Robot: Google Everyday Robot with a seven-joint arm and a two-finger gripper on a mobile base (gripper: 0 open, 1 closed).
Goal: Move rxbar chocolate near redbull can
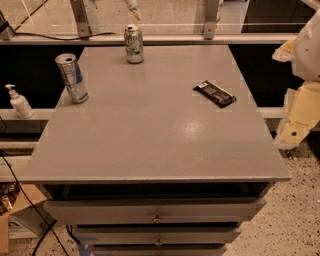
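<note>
Worktop [150,145]: chocolate bar [214,93] at right, well apart from tall can [72,78] at left; pincer [133,11] at right edge, grip state cannot be told.

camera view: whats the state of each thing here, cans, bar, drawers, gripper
redbull can: upright, near the left edge of the cabinet top
green and white can: upright, at the back edge
rxbar chocolate: lying flat, right side, apart from both cans
pump bottle: upright, left of the cabinet
top drawer: looks slightly pulled out, not certain
gripper: grip state cannot be told, at the right edge, right of the rxbar chocolate
</note>
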